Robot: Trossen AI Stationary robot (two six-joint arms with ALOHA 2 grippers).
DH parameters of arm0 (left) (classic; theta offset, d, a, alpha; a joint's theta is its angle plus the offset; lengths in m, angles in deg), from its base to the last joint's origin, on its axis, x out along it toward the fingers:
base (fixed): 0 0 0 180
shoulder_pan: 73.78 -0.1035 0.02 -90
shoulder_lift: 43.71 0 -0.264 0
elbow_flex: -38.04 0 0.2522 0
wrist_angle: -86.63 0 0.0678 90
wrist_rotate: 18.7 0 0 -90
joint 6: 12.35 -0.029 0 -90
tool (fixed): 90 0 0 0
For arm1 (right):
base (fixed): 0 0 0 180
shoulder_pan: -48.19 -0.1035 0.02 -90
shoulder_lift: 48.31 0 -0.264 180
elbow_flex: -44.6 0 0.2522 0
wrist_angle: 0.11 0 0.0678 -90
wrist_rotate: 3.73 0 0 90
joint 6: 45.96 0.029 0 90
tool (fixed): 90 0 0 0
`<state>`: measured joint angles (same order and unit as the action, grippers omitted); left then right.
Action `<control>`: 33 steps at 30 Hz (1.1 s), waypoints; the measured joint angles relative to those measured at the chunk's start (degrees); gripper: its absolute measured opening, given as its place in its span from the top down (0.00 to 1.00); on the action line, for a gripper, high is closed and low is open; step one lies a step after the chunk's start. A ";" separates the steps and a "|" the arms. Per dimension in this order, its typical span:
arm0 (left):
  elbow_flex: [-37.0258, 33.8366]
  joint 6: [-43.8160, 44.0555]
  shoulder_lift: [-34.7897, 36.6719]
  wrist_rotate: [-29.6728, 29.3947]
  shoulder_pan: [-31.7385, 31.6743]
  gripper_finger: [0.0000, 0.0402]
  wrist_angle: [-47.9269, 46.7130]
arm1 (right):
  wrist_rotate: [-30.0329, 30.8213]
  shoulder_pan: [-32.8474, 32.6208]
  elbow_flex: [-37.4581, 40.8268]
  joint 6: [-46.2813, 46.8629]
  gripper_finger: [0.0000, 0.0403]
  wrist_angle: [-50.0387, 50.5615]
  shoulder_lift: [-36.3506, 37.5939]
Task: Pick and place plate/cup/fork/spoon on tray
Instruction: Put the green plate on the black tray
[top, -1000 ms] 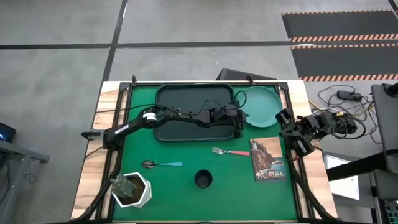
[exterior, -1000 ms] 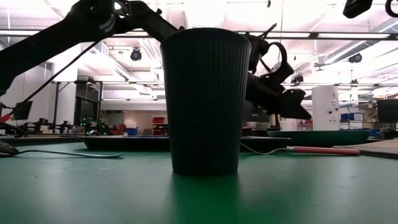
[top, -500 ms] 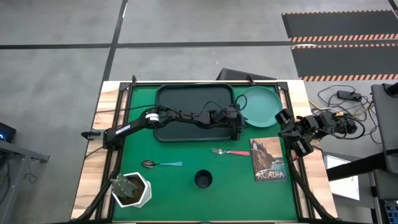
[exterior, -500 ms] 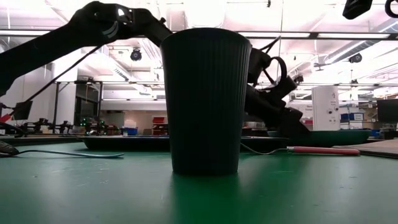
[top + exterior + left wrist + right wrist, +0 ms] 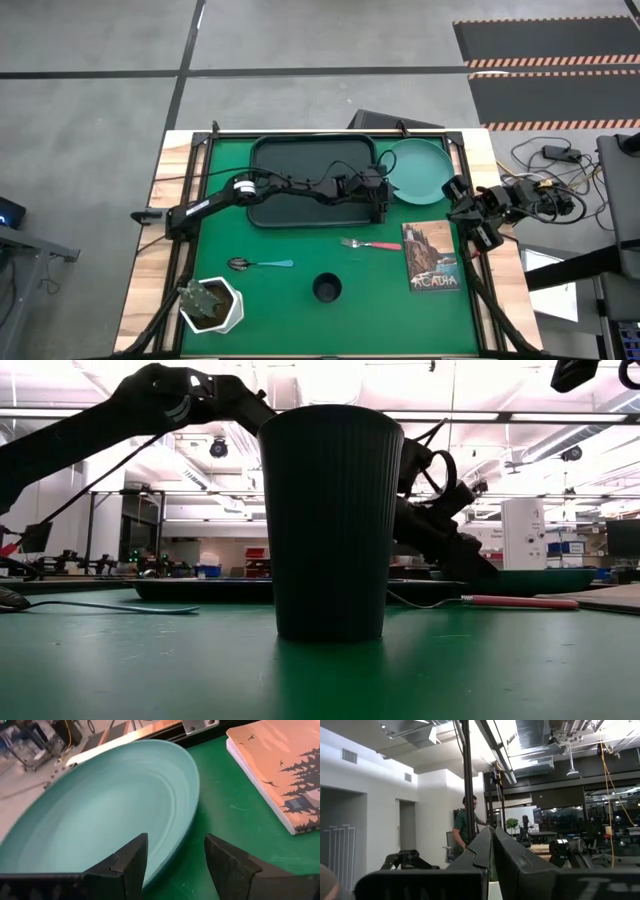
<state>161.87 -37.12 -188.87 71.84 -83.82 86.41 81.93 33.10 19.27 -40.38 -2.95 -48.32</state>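
Note:
The teal-green plate (image 5: 421, 170) lies flat on the green mat at the far right, and it also shows in the left wrist view (image 5: 100, 815). My left gripper (image 5: 383, 206) (image 5: 175, 847) is open, low at the plate's near-left rim. One finger is over the plate's inside and one outside over the mat. The black tray (image 5: 312, 180) lies left of the plate, under my left arm. The pink-handled fork (image 5: 370, 243), blue-handled spoon (image 5: 260, 264) and dark cup (image 5: 327, 289) rest on the mat nearer the front. My right gripper (image 5: 492, 845) is shut at the right edge.
A book (image 5: 432, 256) lies on the mat just near of the plate, right of the fork. A white hexagonal plant pot (image 5: 212, 305) stands at the front left. A person (image 5: 467, 827) stands in the room beyond the table.
My left gripper has gone down toward the mat at the plate's near-left rim and has then kept still. Nothing else has moved.

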 joint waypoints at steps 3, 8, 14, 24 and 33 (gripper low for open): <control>-0.08 -0.68 0.02 0.02 -0.14 0.56 0.00 | 0.00 0.00 0.00 0.00 0.98 0.04 0.00; -0.83 -1.63 0.04 -0.56 -0.82 0.62 -0.58 | 0.00 0.00 0.00 0.00 0.98 0.06 0.00; -1.37 -1.42 0.02 -0.40 -0.87 0.76 -0.88 | 0.00 0.00 0.00 -0.01 0.98 0.15 0.00; -1.07 -1.31 -0.04 -0.03 -0.87 0.96 -0.74 | 0.00 0.00 0.00 -0.04 0.98 0.16 0.00; -1.02 -0.95 -0.07 -0.13 -0.86 1.00 2.89 | 0.00 0.00 0.00 -0.03 0.98 0.15 0.00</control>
<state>160.85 -38.07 -188.94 71.70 -84.68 89.30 81.93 33.10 19.27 -40.41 -2.80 -48.32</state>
